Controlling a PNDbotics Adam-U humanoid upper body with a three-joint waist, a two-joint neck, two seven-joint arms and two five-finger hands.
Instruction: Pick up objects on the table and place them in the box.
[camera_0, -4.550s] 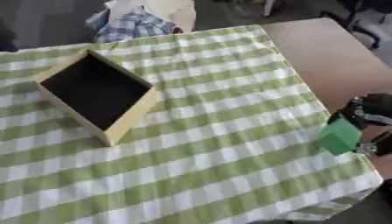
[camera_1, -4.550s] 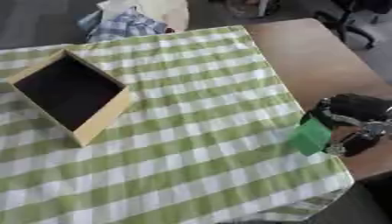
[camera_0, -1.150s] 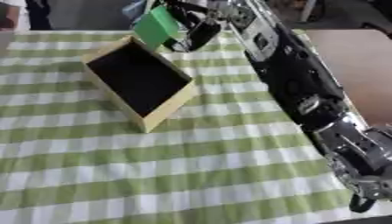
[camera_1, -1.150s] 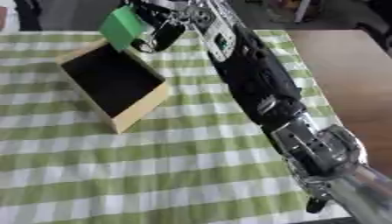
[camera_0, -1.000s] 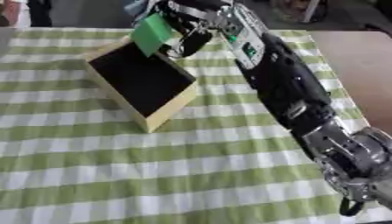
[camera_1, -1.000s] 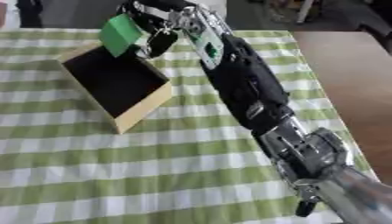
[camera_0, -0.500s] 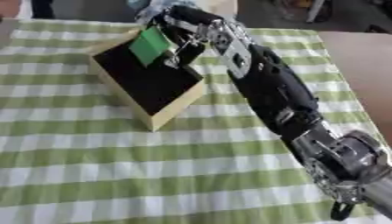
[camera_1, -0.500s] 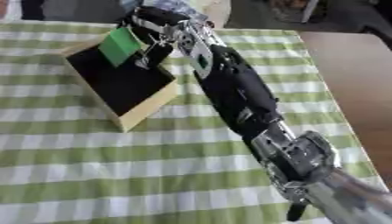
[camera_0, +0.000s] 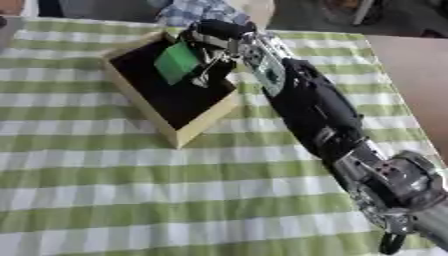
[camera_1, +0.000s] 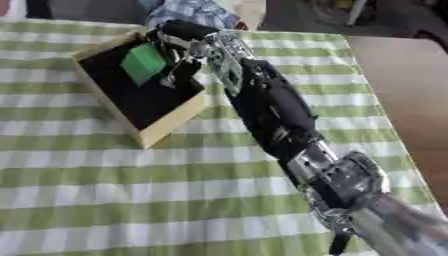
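The right hand (camera_0: 213, 42) reaches from the near right across the table, fingers curled around a green block (camera_0: 178, 62) held over the dark inside of the box (camera_0: 203, 122). The box sits far left on the green-and-white checked cloth (camera_0: 105, 190), its tan walls skewed to the stripes. Open cloth lies near and left of it. Plaid fabric (camera_0: 197, 8) lies beyond the far edge, and bare brown tabletop (camera_0: 411, 70) shows at right.

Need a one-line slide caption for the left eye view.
Right hand holds green block over the open box on checked tablecloth.
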